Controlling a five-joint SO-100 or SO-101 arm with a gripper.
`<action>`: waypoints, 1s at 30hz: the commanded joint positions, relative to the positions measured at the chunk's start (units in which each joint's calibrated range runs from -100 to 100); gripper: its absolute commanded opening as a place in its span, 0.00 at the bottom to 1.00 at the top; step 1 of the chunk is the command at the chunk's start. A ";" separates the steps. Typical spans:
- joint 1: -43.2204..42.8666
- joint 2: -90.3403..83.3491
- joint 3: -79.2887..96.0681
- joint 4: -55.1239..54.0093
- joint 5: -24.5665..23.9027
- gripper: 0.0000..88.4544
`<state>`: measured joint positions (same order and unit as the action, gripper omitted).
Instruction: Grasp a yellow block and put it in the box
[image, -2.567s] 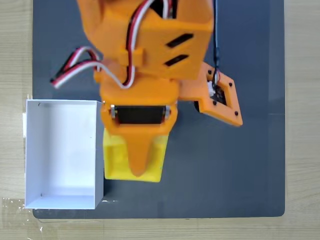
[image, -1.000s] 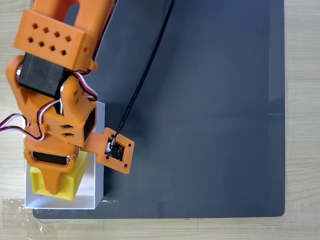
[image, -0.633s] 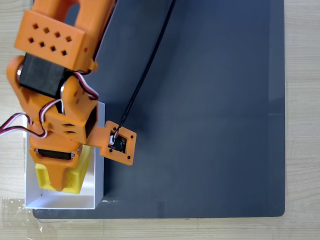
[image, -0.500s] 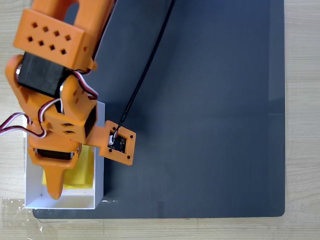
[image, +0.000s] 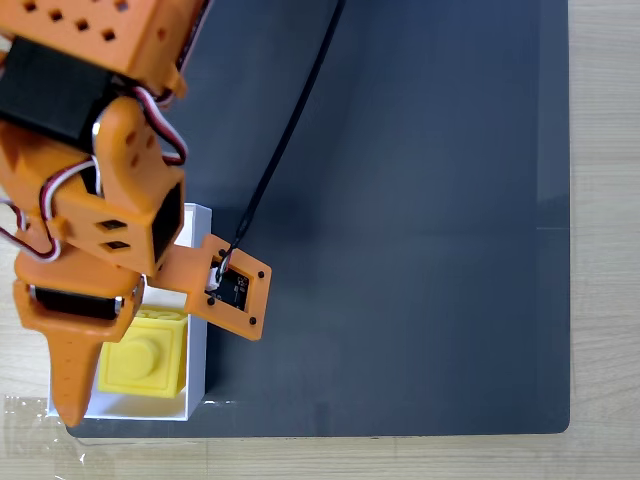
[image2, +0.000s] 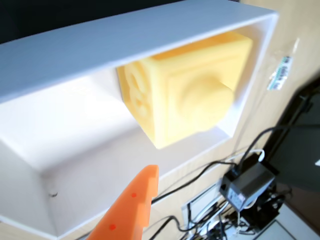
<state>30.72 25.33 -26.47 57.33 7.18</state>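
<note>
arm: orange, reaches down the left side of the fixed view | wrist: tilted, fingers pointing toward the bottom edge | gripper (image: 72, 400): holds nothing, one pointed finger (image2: 131, 207) shows in wrist view, jaw gap hidden

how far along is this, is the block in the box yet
Done: the block sits stud-up inside the box, in its near corner in the fixed view; the wrist view shows it resting against the box wall. In hand: nothing; the tool is off the block, one orange finger hanging over the box edge. Left: only pulling the arm away.
</note>
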 joint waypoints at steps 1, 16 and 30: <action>-0.51 -10.41 -0.35 4.62 -2.51 0.37; -8.84 -59.99 44.88 8.98 -8.81 0.04; -19.53 -110.33 103.94 9.59 -8.71 0.04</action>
<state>11.74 -75.14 69.74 66.85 -1.37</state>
